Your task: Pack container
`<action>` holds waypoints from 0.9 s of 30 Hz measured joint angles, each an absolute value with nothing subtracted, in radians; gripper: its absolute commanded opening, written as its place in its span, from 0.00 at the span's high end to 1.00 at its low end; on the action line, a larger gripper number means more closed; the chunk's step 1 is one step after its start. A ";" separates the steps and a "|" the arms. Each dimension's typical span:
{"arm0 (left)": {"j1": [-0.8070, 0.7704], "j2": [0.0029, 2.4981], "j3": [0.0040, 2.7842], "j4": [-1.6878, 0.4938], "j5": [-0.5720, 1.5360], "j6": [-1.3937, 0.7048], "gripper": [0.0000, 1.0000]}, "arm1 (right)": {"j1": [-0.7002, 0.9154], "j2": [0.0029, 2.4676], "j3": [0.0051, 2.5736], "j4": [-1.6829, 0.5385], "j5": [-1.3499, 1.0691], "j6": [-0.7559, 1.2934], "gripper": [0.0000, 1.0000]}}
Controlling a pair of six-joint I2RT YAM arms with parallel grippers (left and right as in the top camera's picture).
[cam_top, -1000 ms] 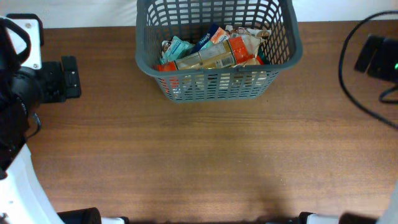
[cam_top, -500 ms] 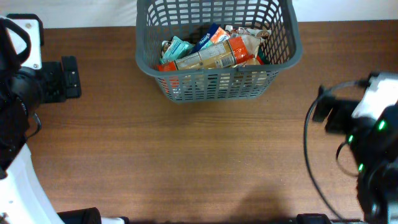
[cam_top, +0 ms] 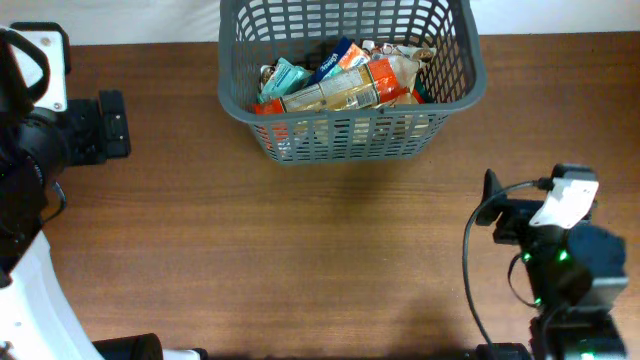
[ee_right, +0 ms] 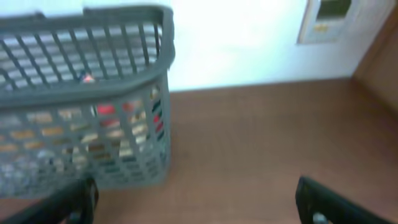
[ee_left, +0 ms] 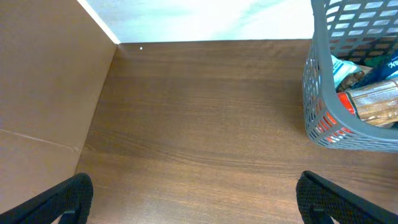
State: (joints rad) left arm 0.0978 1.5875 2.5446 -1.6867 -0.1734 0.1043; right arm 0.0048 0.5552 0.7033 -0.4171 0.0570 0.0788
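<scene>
The left gripper (ee_left: 193, 186) stood with its jaws fully apart and had hold of nothing; only bare brown wood-grain table (ee_left: 199, 124) showed between its black fingers (ee_left: 65, 199). The right gripper (ee_right: 196, 193) was likewise spread wide and empty, poised above the same table surface.

The large dark grey plastic lattice-sided container (cam_top: 350, 140) rested upright on the table. In the left wrist view it lay ahead of the left gripper and off to that gripper's right, well apart from the fingers. In the right wrist view it lay ahead of the right gripper and off to its left, also clear of the fingers. That view was blurred.

The container held a loose pile of food packets:
- a long tan packet (cam_top: 335, 95) lying across the top of the pile, its right end orange;
- a teal packet (cam_top: 283, 78) at the left side;
- a blue packet (cam_top: 335, 58) behind the tan one;
- a pale crumpled packet (cam_top: 405, 62) toward the right wall.

Red packaging (ee_left: 329, 124) showed through the lower slots; its form could not be determined.
</scene>
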 measured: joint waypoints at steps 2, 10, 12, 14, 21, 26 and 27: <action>0.097 1.588 2.545 -1.687 -0.173 0.104 0.01 | 0.005 0.509 0.628 -0.352 0.051 0.080 0.01; 0.097 1.588 2.544 -1.687 -0.174 0.104 0.01 | 0.006 0.334 0.417 -0.281 0.040 0.102 0.01; 0.098 1.588 2.544 -1.687 -0.174 0.104 0.01 | 0.006 0.298 0.389 -0.277 0.039 0.105 0.01; 0.098 1.588 2.544 -1.687 -0.173 0.104 0.01 | 0.006 0.267 0.364 -0.275 0.039 0.106 0.01; 0.098 1.588 2.544 -1.687 -0.173 0.104 0.01 | 0.007 0.194 0.297 -0.275 0.039 0.109 0.01; 0.097 1.588 2.544 -1.687 -0.173 0.104 0.01 | 0.023 0.146 0.254 -0.262 0.039 0.109 0.01; 0.098 1.588 2.544 -1.687 -0.173 0.104 0.01 | 0.027 0.132 0.243 -0.248 0.039 0.109 0.01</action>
